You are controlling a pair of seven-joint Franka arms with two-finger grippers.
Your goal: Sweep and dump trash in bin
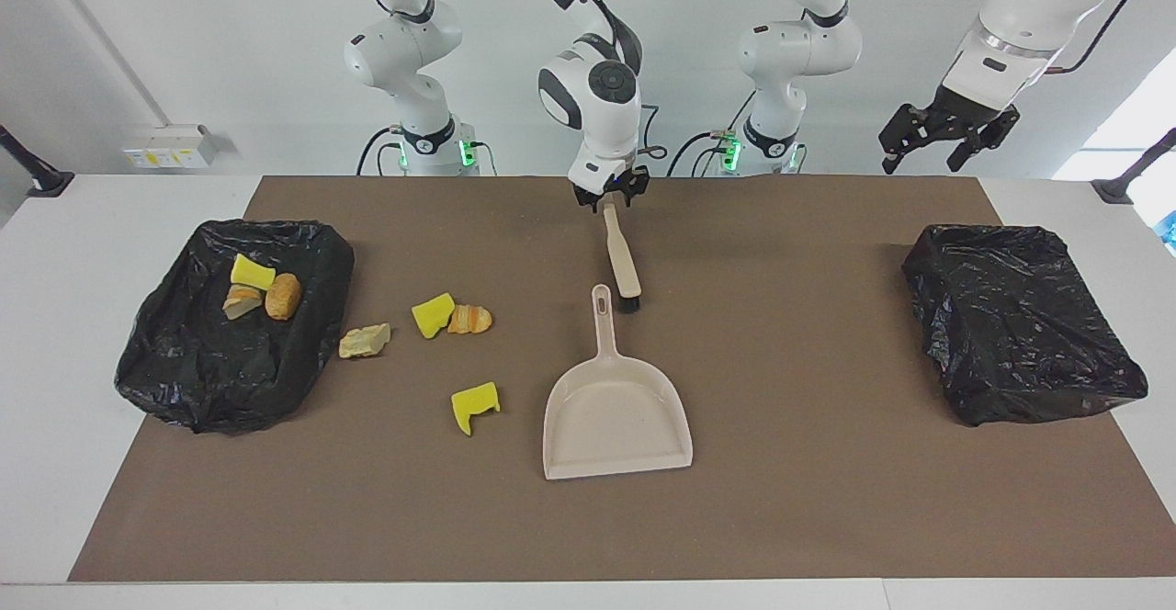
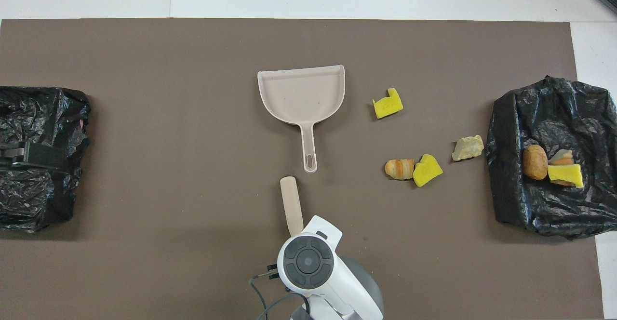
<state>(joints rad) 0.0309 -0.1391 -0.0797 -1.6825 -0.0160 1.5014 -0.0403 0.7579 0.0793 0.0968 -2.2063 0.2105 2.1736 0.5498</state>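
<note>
Several scraps of trash lie on the brown mat: a yellow sponge bit (image 1: 475,403) (image 2: 387,107), another yellow bit (image 1: 432,314) against a bread-like lump (image 1: 470,319), and a pale chunk (image 1: 365,340). Three more scraps (image 1: 262,287) lie in the black-bagged bin (image 1: 184,371) at the right arm's end. A beige brush (image 1: 621,256) (image 2: 290,202) lies beside the handle of the beige dustpan (image 1: 616,417) (image 2: 301,93). My right gripper (image 1: 609,198) is down at the brush handle's end nearest the robots. My left gripper (image 1: 923,155) hangs open and raised.
A second black-bagged bin (image 1: 1020,325) (image 2: 43,185) stands at the left arm's end of the table, under the left gripper (image 2: 14,153). The mat (image 1: 790,500) covers most of the white table.
</note>
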